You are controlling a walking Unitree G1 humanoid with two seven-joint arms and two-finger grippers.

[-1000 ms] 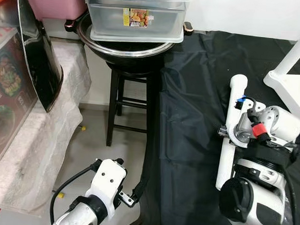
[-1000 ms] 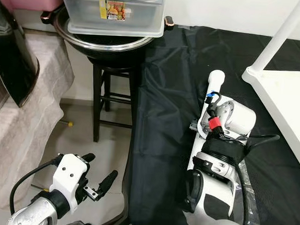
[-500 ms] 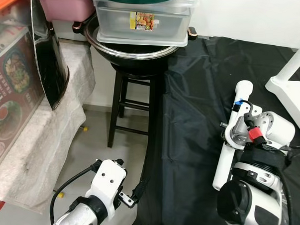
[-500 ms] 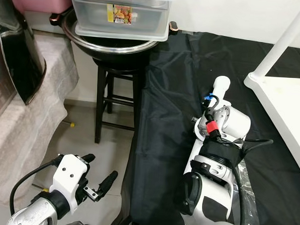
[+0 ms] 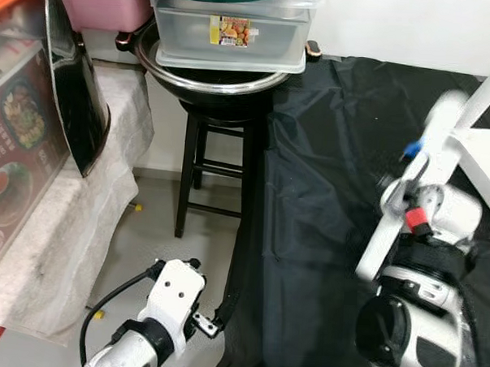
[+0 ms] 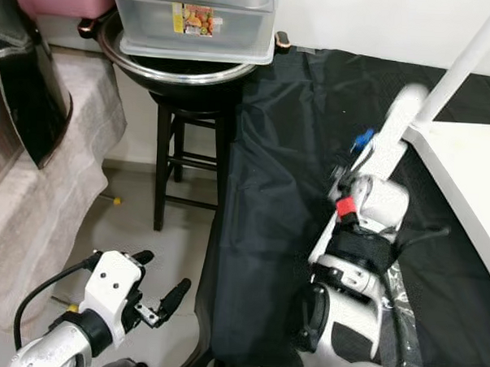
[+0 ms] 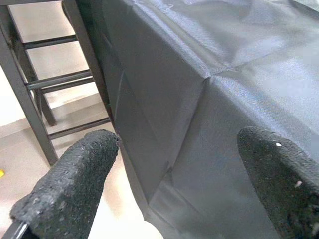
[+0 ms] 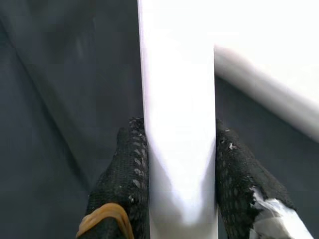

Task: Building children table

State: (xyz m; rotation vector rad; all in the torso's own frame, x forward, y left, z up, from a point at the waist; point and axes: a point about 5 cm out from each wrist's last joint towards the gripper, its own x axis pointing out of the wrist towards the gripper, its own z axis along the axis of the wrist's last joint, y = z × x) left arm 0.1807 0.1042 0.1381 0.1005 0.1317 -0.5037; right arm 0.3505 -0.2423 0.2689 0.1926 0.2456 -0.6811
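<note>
Right gripper (image 8: 179,184): fingers (image 8: 124,184) pressed against both sides of the white table leg (image 8: 177,124), pinching it
White table leg: held up off the black cloth (image 5: 327,155), tilted, its top end leaning toward the white table part (image 6: 466,161) on the robot's right; blurred in the head views
White table part: lies on the black cloth at the right edge, with a slanted white post (image 6: 466,63) rising from it
Left gripper (image 7: 169,189): low at the left, fingers (image 7: 70,189) spread wide apart, holding nothing, beside the hanging edge of the black cloth
Black cloth: covers the worktop and drapes over its edge
Stool (image 5: 209,170): black, just beside the cloth, carrying a metal bowl (image 5: 209,76) with a clear plastic box (image 5: 231,32) on top
Floor (image 5: 145,244): grey, a pale cloth (image 5: 56,224) along the left
</note>
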